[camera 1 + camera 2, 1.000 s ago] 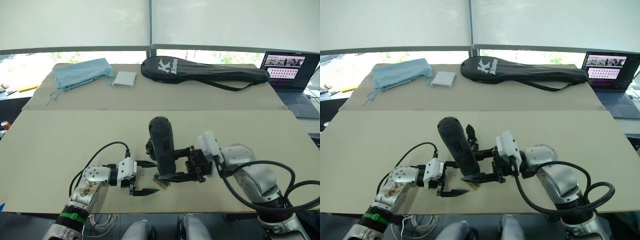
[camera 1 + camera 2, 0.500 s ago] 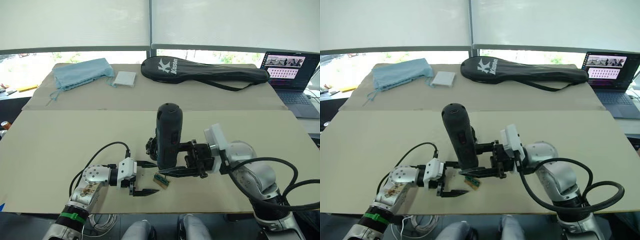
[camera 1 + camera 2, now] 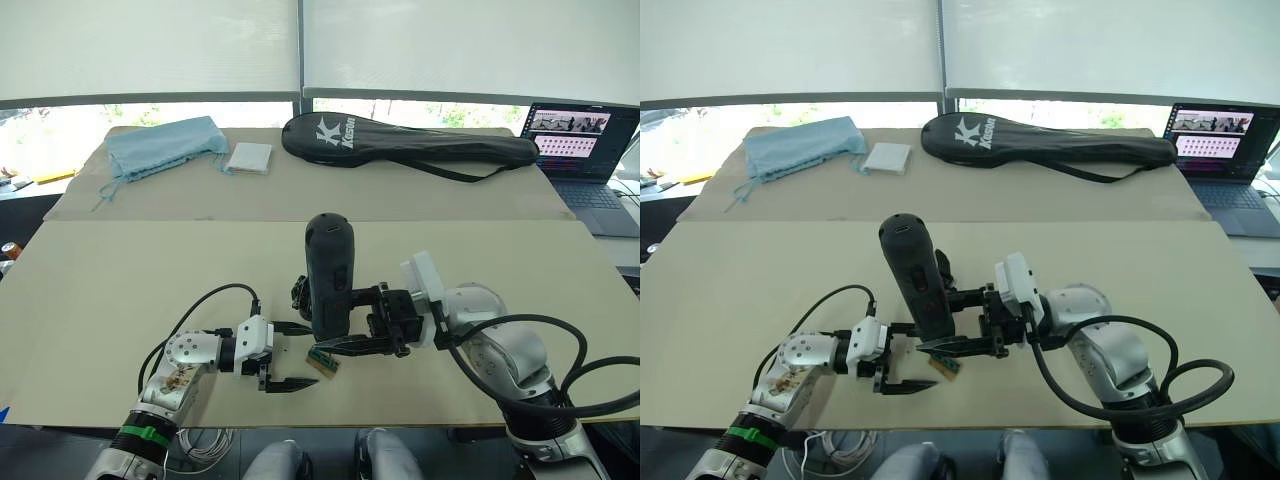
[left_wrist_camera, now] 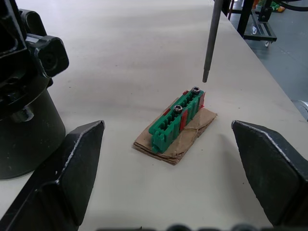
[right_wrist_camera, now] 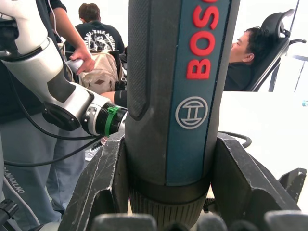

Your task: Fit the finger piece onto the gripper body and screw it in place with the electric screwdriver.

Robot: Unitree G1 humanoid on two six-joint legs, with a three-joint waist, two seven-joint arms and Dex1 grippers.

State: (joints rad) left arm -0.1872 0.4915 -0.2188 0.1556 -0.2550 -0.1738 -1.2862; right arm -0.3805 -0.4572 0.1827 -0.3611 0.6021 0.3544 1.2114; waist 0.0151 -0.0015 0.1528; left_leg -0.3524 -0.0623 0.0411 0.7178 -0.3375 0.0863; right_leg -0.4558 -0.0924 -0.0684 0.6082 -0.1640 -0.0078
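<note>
Electric screwdriver [image 3: 330, 275] clamped in right gripper [image 3: 362, 322], gripper body [image 4: 24, 101] (half cut off)

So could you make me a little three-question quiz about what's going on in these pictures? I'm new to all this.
1. True or false: the right gripper is shut on the electric screwdriver.
2. The screwdriver's metal bit hangs just above which item? A) the green block holding two screws B) the blue cloth C) the laptop
3. Fill in: the left gripper is ____, its fingers either side of the green block without touching it.

Key:
1. True. Both fingers clamp the tool's barrel.
2. A. The tip is poised just above the farther screw head, not in it.
3. Open.
</note>
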